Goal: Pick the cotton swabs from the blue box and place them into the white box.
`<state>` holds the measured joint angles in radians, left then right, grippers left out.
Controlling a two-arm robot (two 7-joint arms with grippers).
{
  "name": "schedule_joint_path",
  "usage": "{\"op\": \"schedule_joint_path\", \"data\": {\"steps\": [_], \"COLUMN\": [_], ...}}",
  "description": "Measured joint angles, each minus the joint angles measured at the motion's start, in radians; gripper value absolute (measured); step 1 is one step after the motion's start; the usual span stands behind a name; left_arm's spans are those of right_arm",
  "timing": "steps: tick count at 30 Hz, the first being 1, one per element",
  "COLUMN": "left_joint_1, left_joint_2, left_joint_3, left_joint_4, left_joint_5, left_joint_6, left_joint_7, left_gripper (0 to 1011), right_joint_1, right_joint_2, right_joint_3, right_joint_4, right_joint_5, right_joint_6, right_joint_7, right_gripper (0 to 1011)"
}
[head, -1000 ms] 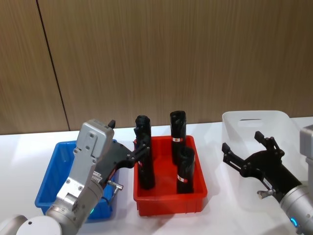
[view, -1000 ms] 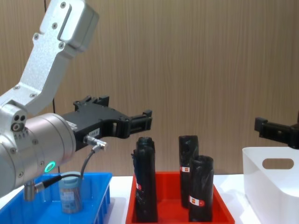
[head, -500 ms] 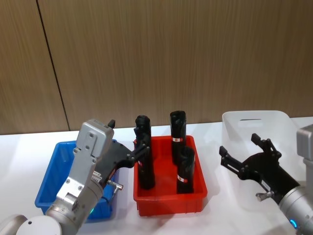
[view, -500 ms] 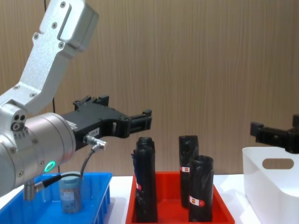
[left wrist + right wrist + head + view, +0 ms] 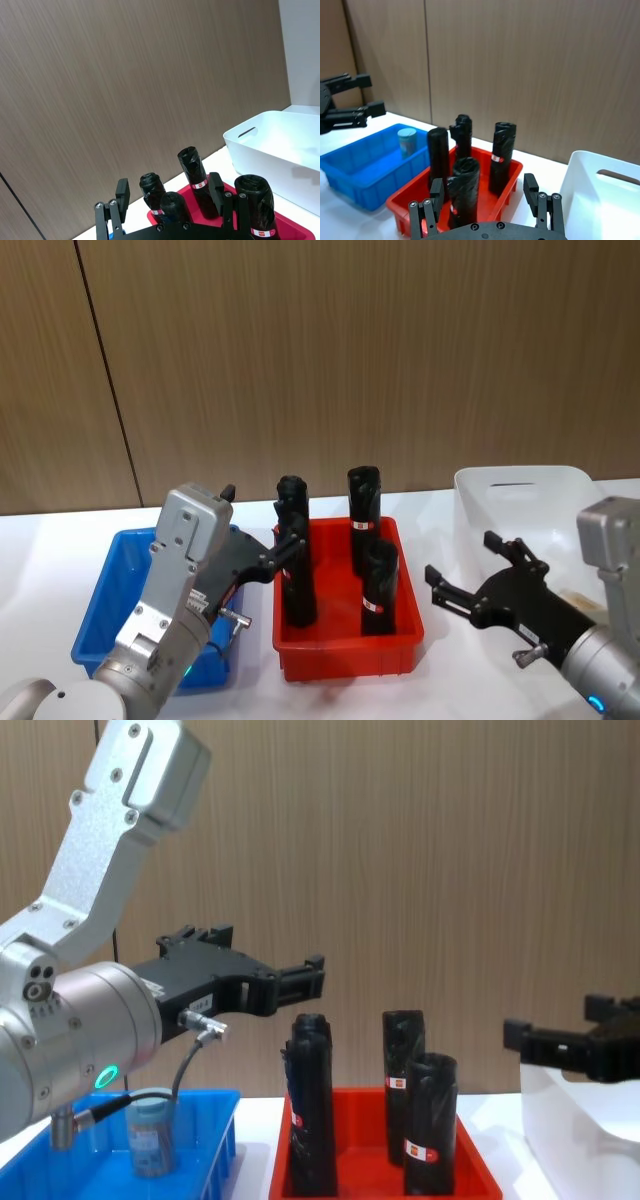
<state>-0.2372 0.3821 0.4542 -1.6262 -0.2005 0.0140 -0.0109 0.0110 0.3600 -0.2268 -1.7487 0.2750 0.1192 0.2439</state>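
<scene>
- Right gripper (image 5: 478, 589), fingers spread and empty, had shifted left from over the white box (image 5: 520, 492) toward the red bin (image 5: 345, 655).
- Left gripper (image 5: 300, 982) unchanged, spread, empty.
- Swab tub (image 5: 150, 1132) remained in the blue box (image 5: 215, 1120); pick not begun.

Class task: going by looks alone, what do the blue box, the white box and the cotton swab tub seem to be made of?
The blue box: probably moulded plastic, evenly bright with a rimmed edge. The white box: likely smooth plastic, slightly glossy, with rounded corners and a handle cutout. The cotton swabs tub: apparently clear plastic with an opaque grey-blue lid; its contents are too blurred to judge.
</scene>
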Motion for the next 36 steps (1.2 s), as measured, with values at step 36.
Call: {"op": "schedule_joint_path", "data": {"steps": [36], "left_joint_1": [0.000], "left_joint_2": [0.000], "left_joint_3": [0.000], "left_joint_4": [0.000], "left_joint_5": [0.000], "left_joint_6": [0.000], "left_joint_7": [0.000], "left_gripper": [1004], "right_joint_1": [0.222], "right_joint_2": [-0.104], "right_joint_3": [-0.051], "right_joint_4": [0.308], "right_joint_5": [-0.082], "right_joint_6": [0.073], "right_joint_7": [0.191], "right_gripper": [1002]}}
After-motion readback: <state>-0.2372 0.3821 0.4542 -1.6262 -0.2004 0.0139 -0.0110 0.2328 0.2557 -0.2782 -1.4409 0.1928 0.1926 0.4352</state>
